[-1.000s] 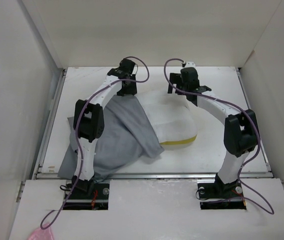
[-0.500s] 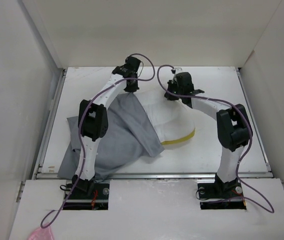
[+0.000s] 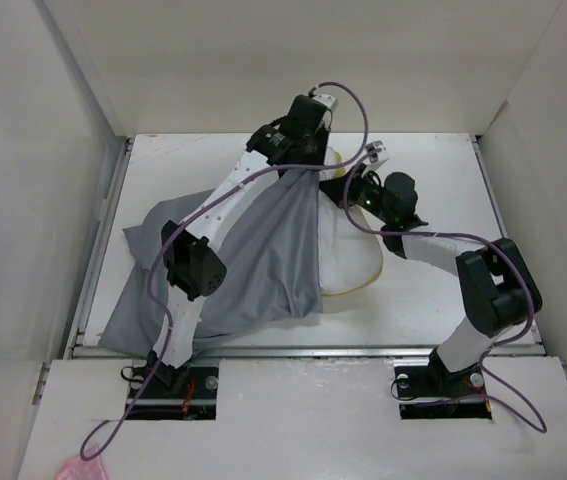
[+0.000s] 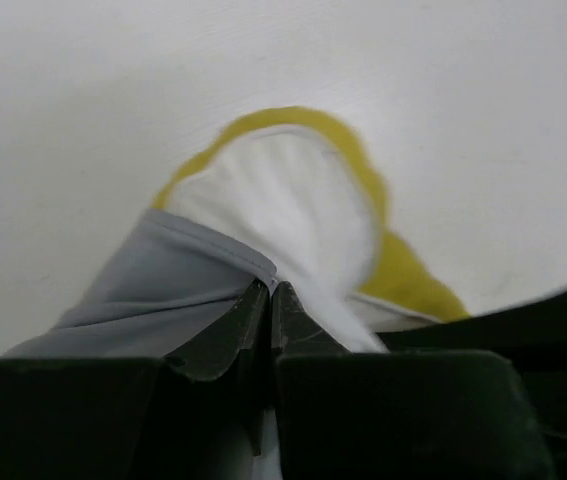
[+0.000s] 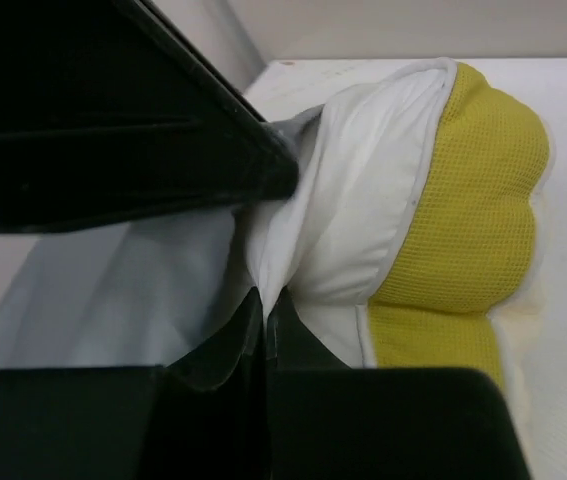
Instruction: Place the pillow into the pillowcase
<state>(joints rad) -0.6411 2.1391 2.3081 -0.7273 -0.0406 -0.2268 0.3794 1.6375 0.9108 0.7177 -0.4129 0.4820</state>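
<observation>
The grey pillowcase (image 3: 253,260) hangs from my left gripper (image 3: 300,165) and drapes down to the table's near left. In the left wrist view the left gripper (image 4: 270,290) is shut on the pillowcase (image 4: 153,290) at its hem, with the white pillow (image 4: 283,190) and its yellow trim right behind. The pillow (image 3: 355,245) lies right of the cloth, its left part covered. My right gripper (image 3: 351,190) sits at the pillow's far end. The right wrist view has the right gripper (image 5: 265,295) shut on a fold of the pillow (image 5: 363,200), beside the pillowcase (image 5: 113,290).
White enclosure walls (image 3: 53,200) stand on the left, right and back of the table (image 3: 433,170). The left arm's black body (image 5: 113,120) fills the upper left of the right wrist view, close to my right gripper. Purple cables loop over both arms.
Both grippers have shut. The left gripper moved right and up, pulling the pillowcase's edge over the pillow's left side. The right gripper moved left and up and the pillow's far end rose.
</observation>
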